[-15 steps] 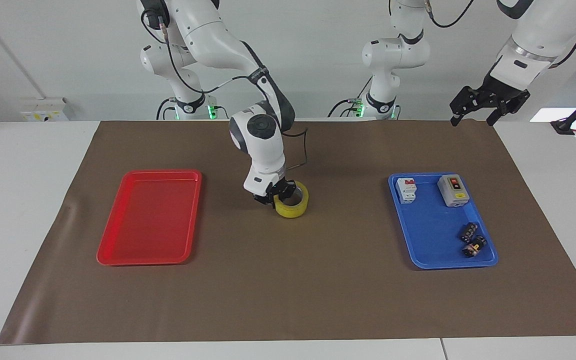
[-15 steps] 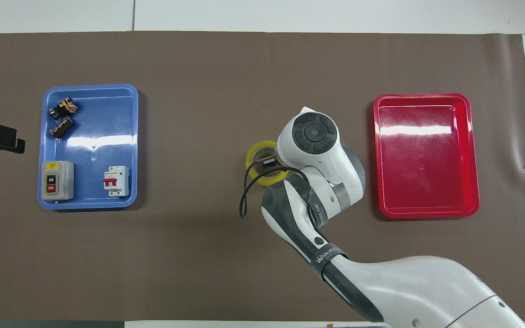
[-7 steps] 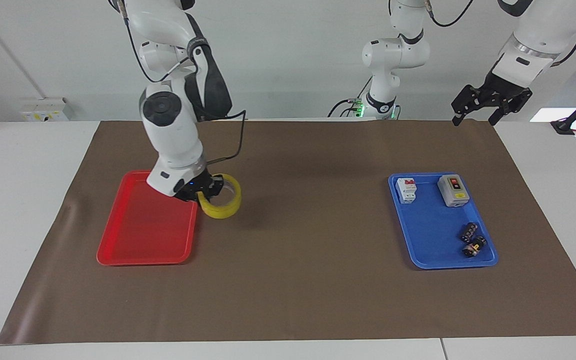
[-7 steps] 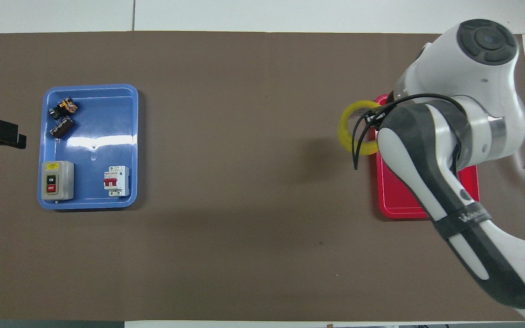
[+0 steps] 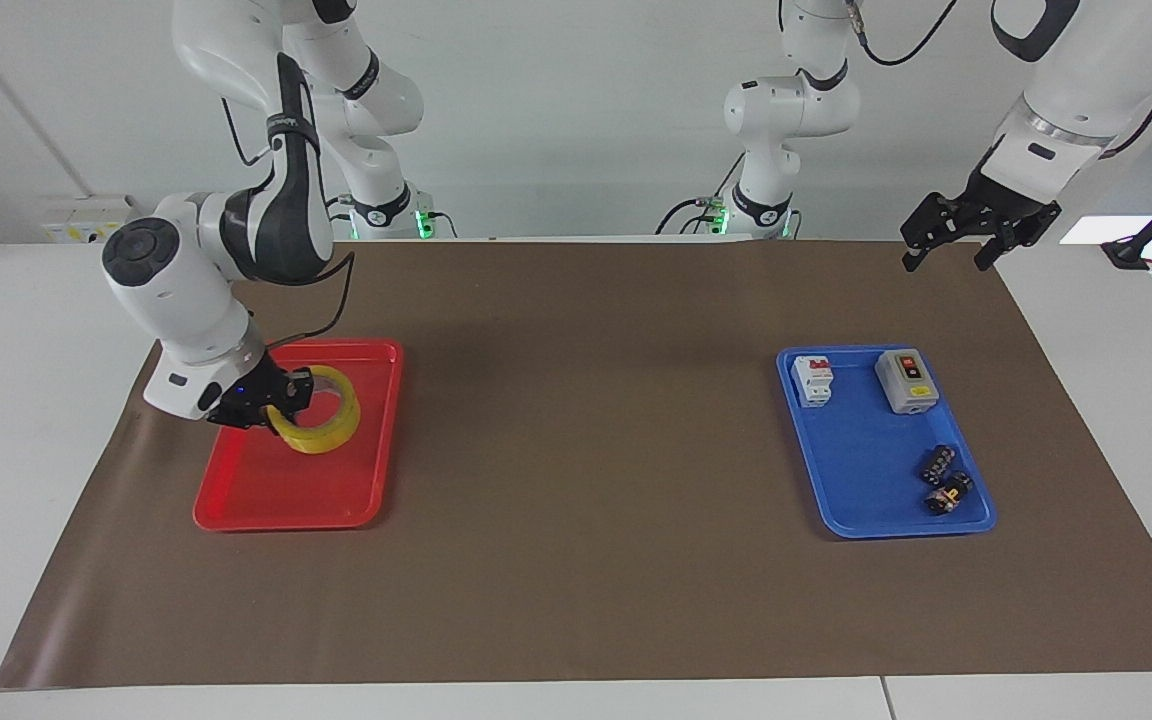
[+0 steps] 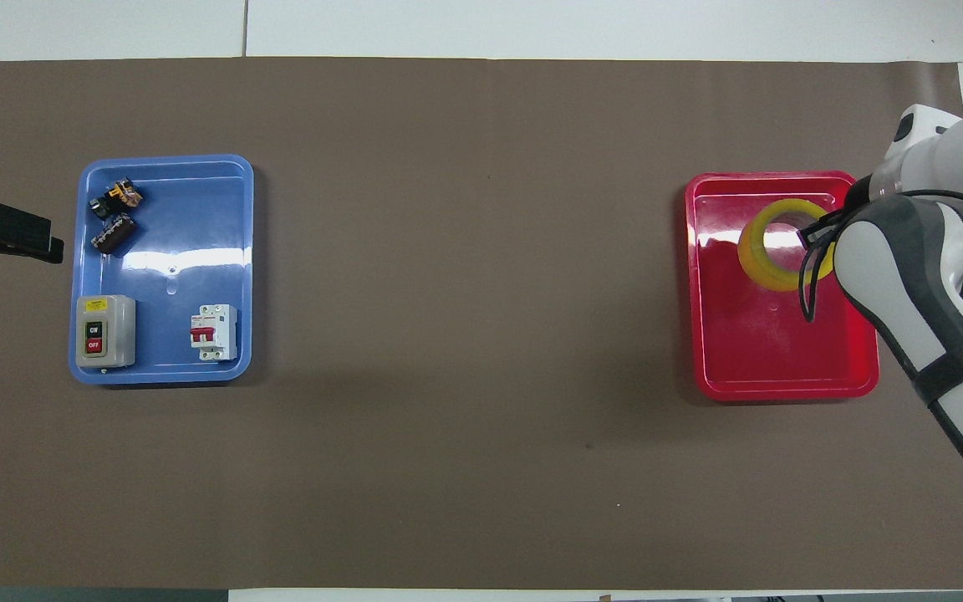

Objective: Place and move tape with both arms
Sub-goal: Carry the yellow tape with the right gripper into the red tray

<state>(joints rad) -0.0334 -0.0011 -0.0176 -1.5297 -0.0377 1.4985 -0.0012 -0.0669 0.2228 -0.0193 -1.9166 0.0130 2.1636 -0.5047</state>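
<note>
Brown paper covers the tabletop (image 5: 576,600). Over the red tray (image 5: 236,500), the right claw (image 5: 276,398) pinches the tape (image 5: 321,432), its fingers partly hidden. Waiting beside the blue tray (image 5: 856,500), the left claw (image 5: 976,225) hangs spread.

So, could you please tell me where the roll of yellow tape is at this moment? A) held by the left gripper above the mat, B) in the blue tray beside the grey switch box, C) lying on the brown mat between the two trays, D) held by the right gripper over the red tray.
D: the tape is gripped at its rim by the right gripper over the red tray.
</note>
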